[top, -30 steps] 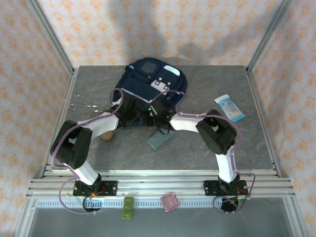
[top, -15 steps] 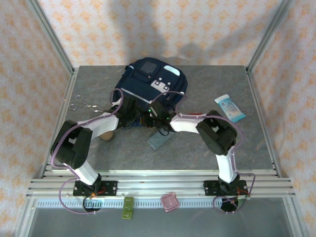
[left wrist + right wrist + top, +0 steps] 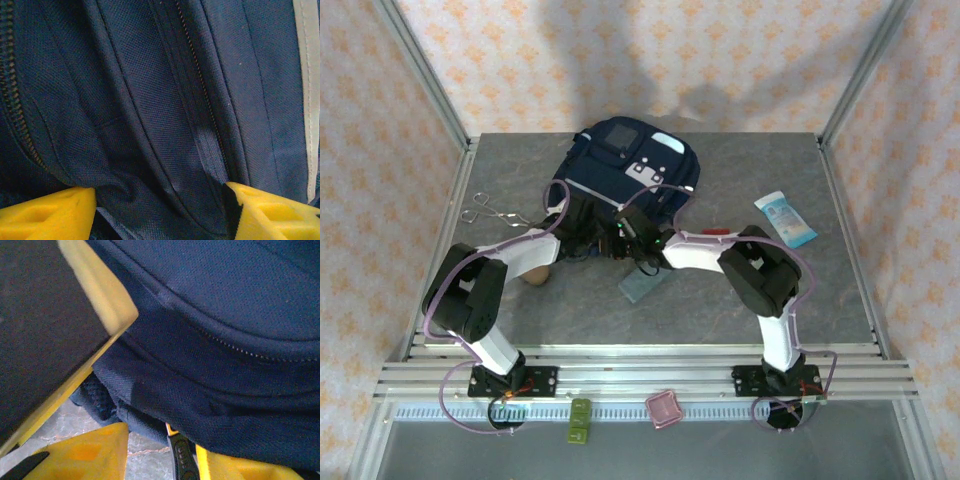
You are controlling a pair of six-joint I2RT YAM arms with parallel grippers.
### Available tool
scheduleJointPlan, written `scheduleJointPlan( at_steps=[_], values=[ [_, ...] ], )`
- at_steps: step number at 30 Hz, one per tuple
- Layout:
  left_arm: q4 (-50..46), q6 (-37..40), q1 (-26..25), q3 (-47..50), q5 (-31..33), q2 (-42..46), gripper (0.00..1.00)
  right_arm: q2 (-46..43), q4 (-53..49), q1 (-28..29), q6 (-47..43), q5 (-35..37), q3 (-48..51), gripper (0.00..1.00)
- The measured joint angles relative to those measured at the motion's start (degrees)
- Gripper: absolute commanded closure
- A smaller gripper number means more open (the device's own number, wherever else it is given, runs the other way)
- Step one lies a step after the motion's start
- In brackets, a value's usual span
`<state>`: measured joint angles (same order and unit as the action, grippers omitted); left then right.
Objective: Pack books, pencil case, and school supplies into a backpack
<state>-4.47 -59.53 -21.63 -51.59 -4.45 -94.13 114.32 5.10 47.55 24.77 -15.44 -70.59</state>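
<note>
Two-sided work at large navy blue fabric backpack (image 3: 630, 165) | my left gripper (image 3: 160, 210) spread astride a cloth fold — hold unclear | my right gripper (image 3: 165, 455) parted, likewise | best: widen mouth evenly, slowly.

The navy cloth of the backpack (image 3: 150, 100) lies very close to the lens. A zipper (image 3: 15, 90) with dark teeth runs down the left edge, and a finer second zipper line (image 3: 200, 90) goes from the top centre toward the lower right. A pale strip (image 3: 307, 90) follows the right edge. At the bottom the left gripper (image 3: 160, 212) shows two yellow fingers (image 3: 45, 215) — one in each corner, wide apart — with a wrinkled fold of cloth bunched between them, touching both.
</note>
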Motion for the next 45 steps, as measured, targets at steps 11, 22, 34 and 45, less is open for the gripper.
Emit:
scheduleJointPlan(
  at_steps=[11, 22, 34, 45],
  values=[
    [0.0, 0.0, 0.0, 0.0, -0.1, 0.0, 0.34, 1.7, -0.8, 0.1, -0.8, 1.1, -0.7, 0.97],
    [0.9, 0.0, 0.7, 0.4, -0.8, 0.0, 0.34, 2.0, -2.3, 0.3, -2.0, 2.4, -1.1, 0.9],
    [2.1, 0.0, 0.7, 1.2, -1.1, 0.0, 0.39, 3.4, -6.1, 0.5, -1.6, 1.9, -4.4, 1.0],
    [3.0, 0.0, 1.6, 1.9, -0.9, 0.0, 0.41, 5.1, -13.5, 2.4, -2.4, 2.8, -11.8, 1.0]
  ],
)
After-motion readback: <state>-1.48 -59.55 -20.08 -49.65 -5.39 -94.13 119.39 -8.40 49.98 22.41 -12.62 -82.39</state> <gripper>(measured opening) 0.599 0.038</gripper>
